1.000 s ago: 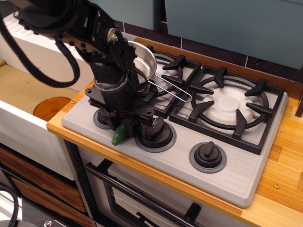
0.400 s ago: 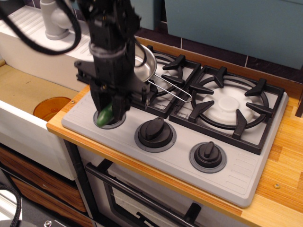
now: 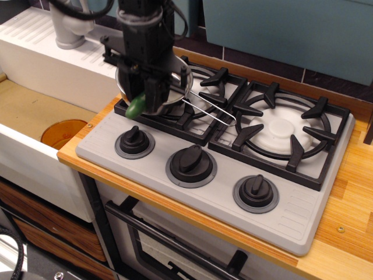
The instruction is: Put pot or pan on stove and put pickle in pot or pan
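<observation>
The grey stove lies on the wooden counter. The shiny steel pan sits on the left grate, its wire handle pointing right. My gripper hangs over the pan's near-left rim and is shut on the dark-green pickle. The pickle's lower end sticks out below the fingers, above the edge of the left grate. Most of the pan's inside is hidden behind the gripper.
Three black knobs line the stove's front. The right grate has a bare white burner disc. A sink with an orange drain lies to the left, a white drainer and grey tap behind it. A teal wall stands at the back.
My gripper has lifted the pickle from the stove's front by the knobs and carried it up and back to the pan's near-left rim. The left knob is now uncovered.
</observation>
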